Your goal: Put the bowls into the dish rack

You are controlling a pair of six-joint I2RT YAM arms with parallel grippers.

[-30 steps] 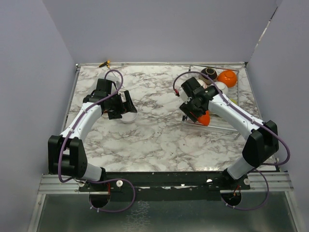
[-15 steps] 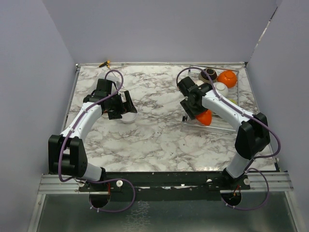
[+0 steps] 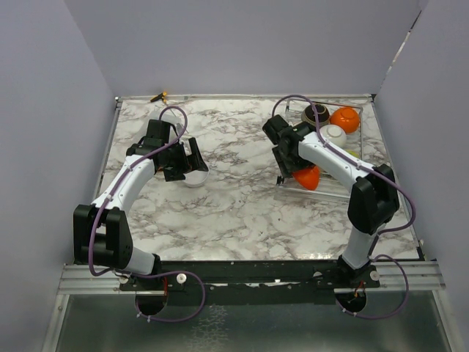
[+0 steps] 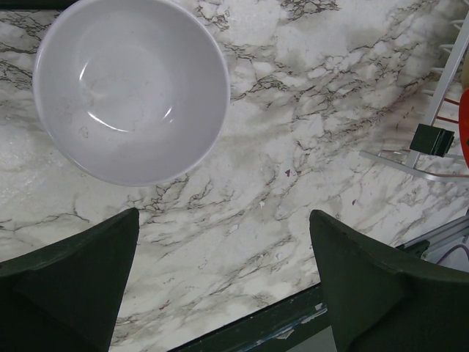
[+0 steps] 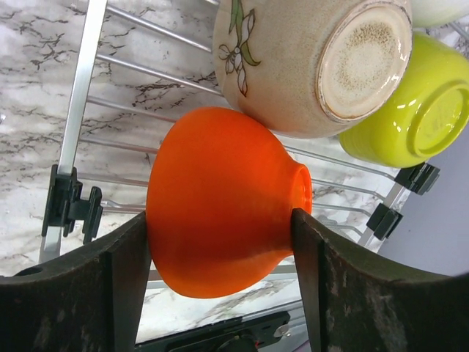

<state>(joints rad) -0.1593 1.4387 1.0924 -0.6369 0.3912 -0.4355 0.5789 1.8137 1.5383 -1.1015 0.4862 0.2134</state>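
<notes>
A: Left side?
B: White bowl [image 4: 132, 88] sits upright on the tabletop [image 3: 234, 213], well left of the dish rack [image 5: 78, 95]. Left jaws are as wide as they go and hold nothing. The bowl is just ahead of them, not between. Looks like staging for a rim grab, wide so they clear the wall.
A: At the rack?
B: Right jaws are partly open, one on each side of an orange bowl [image 5: 220, 205] at the rack's near-left end. The bowl lies tipped on the bars, foot toward the lime green bowl [image 5: 410, 110]. Jaws sit close against its sides, but I cannot tell whether they clamp it or only flank it.
A: Why tipped?
B: Probably so the bars hold it on edge, close against the beige flowered bowl [image 5: 293, 66]. Deeper in the rack are a second white bowl [image 3: 335, 134], a second orange bowl [image 3: 346, 119] and a dark brown bowl [image 3: 316, 111].
A: Progress?
B: My read is six racked and one to go.
</notes>
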